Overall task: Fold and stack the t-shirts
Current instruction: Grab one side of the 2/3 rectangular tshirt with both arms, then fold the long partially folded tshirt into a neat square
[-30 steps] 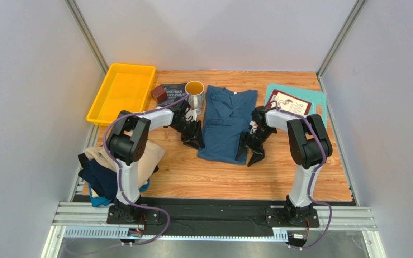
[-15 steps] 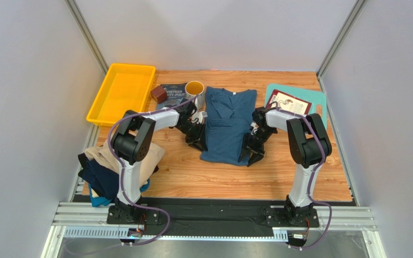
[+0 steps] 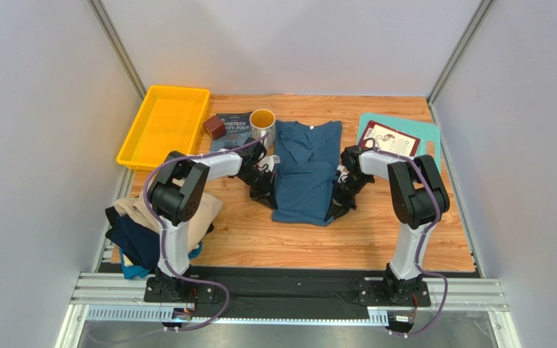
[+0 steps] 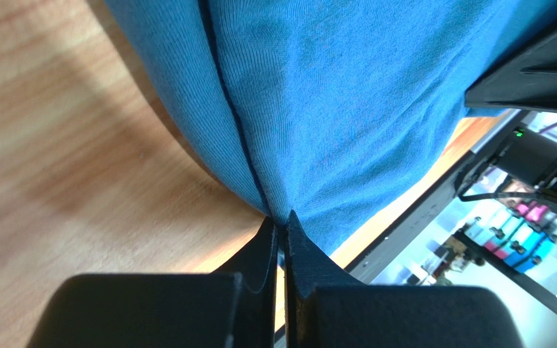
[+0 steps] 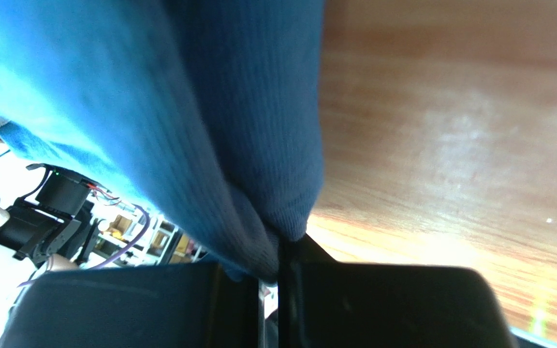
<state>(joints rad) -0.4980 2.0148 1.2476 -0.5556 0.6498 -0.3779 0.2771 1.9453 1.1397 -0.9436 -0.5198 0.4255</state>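
Left gripper [image 4: 283, 221] and right gripper [image 5: 278, 254] newly inward, each tight on a teal-blue t-shirt [image 3: 304, 174] edge.

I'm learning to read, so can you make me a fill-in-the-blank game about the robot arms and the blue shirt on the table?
The left gripper and the right gripper each pinch the teal-blue t-shirt, so the number of grippers holding it is ____.
The bin in the far left corner is coloured ____.
The pile of t-shirts sits at the table's near ____ corner.
Missing words: two, yellow, left.
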